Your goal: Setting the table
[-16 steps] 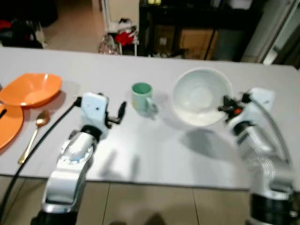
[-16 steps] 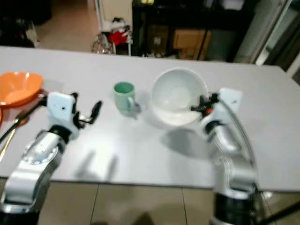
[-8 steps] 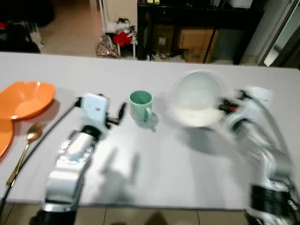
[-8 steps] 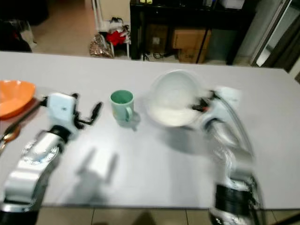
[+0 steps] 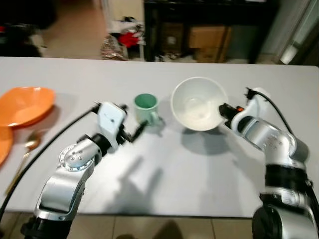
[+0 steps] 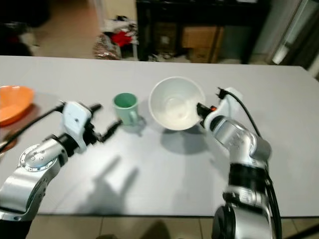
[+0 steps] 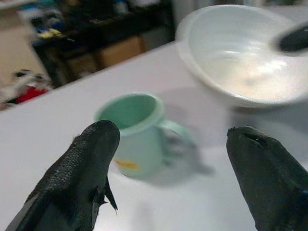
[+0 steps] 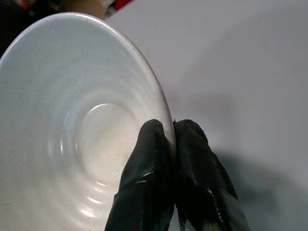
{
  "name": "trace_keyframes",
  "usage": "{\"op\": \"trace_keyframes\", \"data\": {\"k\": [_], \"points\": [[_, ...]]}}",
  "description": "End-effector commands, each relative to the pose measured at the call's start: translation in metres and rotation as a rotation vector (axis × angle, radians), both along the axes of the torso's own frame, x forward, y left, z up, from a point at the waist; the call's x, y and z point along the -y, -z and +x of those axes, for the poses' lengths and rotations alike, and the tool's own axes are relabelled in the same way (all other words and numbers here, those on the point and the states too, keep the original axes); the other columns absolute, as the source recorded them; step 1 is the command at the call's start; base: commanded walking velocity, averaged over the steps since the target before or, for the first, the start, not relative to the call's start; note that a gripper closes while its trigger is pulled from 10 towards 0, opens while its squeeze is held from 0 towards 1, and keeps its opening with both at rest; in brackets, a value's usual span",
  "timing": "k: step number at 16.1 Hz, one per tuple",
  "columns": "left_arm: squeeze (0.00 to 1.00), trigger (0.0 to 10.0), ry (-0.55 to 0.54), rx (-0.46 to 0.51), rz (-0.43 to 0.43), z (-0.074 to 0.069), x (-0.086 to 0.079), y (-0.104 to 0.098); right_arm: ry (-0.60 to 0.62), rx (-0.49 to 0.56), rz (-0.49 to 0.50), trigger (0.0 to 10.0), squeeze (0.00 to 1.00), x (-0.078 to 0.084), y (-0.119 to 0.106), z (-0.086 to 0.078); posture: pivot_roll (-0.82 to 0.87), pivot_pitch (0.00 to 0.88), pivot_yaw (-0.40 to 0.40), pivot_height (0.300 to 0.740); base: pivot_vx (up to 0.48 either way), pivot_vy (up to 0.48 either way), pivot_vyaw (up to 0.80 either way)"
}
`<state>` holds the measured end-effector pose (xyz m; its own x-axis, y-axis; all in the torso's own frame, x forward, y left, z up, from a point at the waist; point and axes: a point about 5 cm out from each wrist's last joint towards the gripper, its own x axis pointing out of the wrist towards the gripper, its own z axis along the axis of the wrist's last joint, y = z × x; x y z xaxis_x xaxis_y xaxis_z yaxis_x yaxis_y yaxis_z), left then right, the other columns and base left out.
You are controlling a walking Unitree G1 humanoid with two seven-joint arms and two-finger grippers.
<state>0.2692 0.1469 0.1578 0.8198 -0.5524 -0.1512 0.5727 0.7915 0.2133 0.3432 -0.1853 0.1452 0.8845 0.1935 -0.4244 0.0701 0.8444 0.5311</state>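
Observation:
A white bowl (image 5: 198,102) hangs above the grey table (image 5: 164,164), casting a shadow beneath it. My right gripper (image 5: 223,110) is shut on its right rim; the right wrist view shows the black fingers (image 8: 159,159) pinching the rim of the white bowl (image 8: 72,125). A mint green mug (image 5: 145,106) stands on the table left of the bowl. My left gripper (image 5: 135,133) is open just short of the mug, and in the left wrist view the mug (image 7: 137,130) sits between the spread fingers (image 7: 82,168), untouched.
An orange bowl (image 5: 25,104), an orange plate (image 5: 4,142) and a gold spoon (image 5: 27,149) lie at the table's far left. Beyond the far edge stand a dark shelf (image 5: 209,25) with boxes and floor clutter (image 5: 124,37).
The right gripper has carried the bowl leftward, nearer the mug. The left gripper has reached forward toward the mug. The camera has also shifted.

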Motion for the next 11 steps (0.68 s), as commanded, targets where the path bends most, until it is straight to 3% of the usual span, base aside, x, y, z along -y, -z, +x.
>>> {"op": "trace_keyframes", "data": {"k": [1,4,11], "points": [[0.00,10.0,0.037,-0.028,-0.001,-0.002,0.002,0.002,0.011,0.012,0.024,10.0,0.00,0.004,-0.004,0.002,0.12,0.000,0.015,0.740,0.000,0.000,0.00],[0.00,10.0,0.168,-0.122,0.075,-0.010,0.002,0.011,0.037,-0.057,0.018,10.0,0.00,0.008,-0.003,0.019,0.13,0.000,0.020,0.740,0.000,0.000,0.00],[0.00,10.0,0.209,-0.157,0.076,-0.015,0.003,0.013,0.068,-0.149,0.007,10.0,0.00,0.012,0.006,0.029,0.13,0.000,0.008,0.740,0.000,0.000,0.00]]}}
